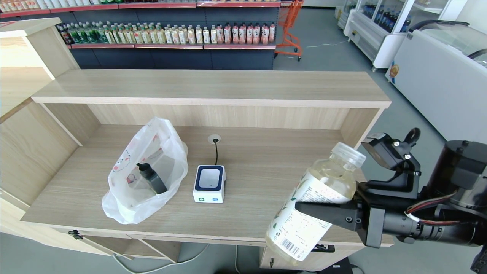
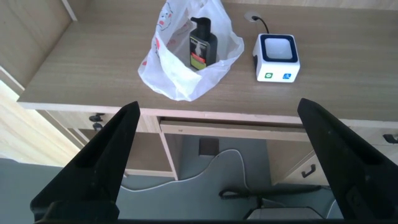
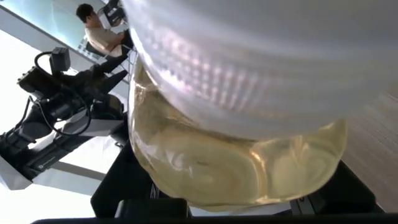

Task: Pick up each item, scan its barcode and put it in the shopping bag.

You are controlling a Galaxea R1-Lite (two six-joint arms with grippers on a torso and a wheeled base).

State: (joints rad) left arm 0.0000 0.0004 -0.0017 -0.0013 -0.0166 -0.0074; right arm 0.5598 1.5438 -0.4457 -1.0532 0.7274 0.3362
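Bottle (image 1: pixel 323 179), clear plastic holding pale yellow drink under a ribbed cap (image 1: pixel 348 153), tilts above the counter's (image 1: pixel 258 167) right front corner, pinched by the right gripper (image 1: pixel 304 202); a barcode (image 1: pixel 292 248) shows near its base (other print unreadable). Left gripper (image 2: pixel 214 168) hangs spread wide before the crinkly shopping bag (image 1: pixel 125 205), which half hides a dark bottle (image 1: pixel 153 179).

A clear plastic bottle of pale yellow drink (image 1: pixel 323 186), with a white cap and a white printed label, is clamped in the right gripper (image 1: pixel 323 207) above the near right edge of the wooden counter, tilted with its cap up and away and its barcode end low and near. At the counter's left stands an open white plastic shopping bag (image 1: pixel 125 198) holding a dark grey pump bottle (image 1: pixel 152 179). Just to the bag's right sits a small white barcode scanner with a dark-framed window (image 1: pixel 209 183).
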